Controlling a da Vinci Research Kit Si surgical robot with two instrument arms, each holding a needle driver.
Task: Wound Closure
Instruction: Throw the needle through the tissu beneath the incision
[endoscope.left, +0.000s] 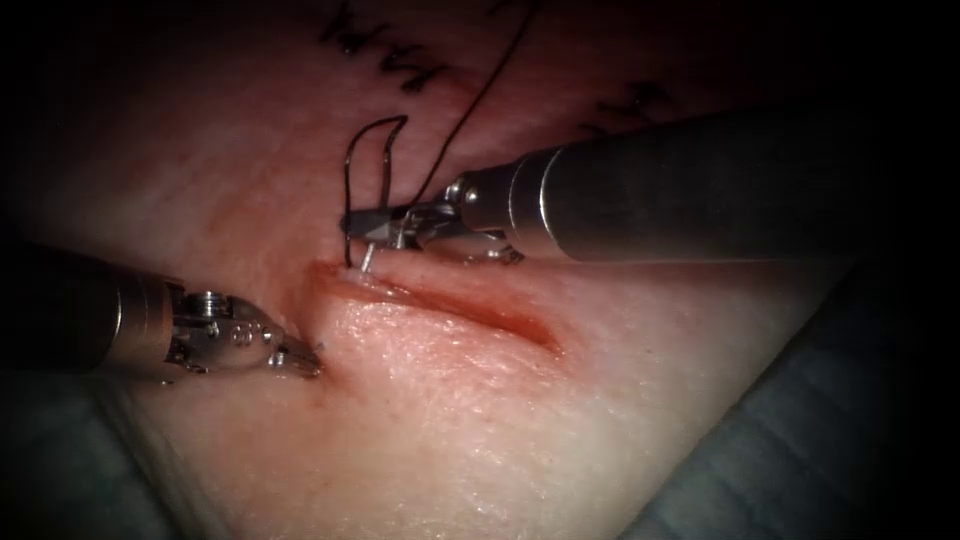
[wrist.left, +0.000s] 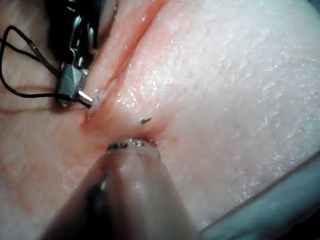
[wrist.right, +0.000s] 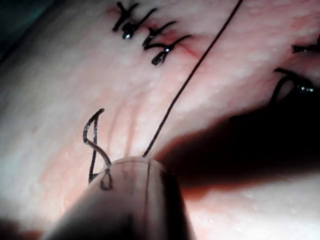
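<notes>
So the right tool grips the needle by the cut's left end, tip poking out of the tissue. Left tool presses tissue, looks closed and empty. I'd keep the needle steady.

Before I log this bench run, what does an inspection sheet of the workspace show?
Surface: tissue, its cut open, red fluid along the edges.
Job's things: needle held near one end, its tip poking out of the skin below the cut's left end. Thread loops beside the tool and runs up out of view.
Clutter: earlier stitches.
Grippers: right tool jaws shut on the needle; left tool jaws closed, pressing the tissue left of the cut, holding nothing.
Cables: nothing seen.
Surroundings: grey drape.
</notes>
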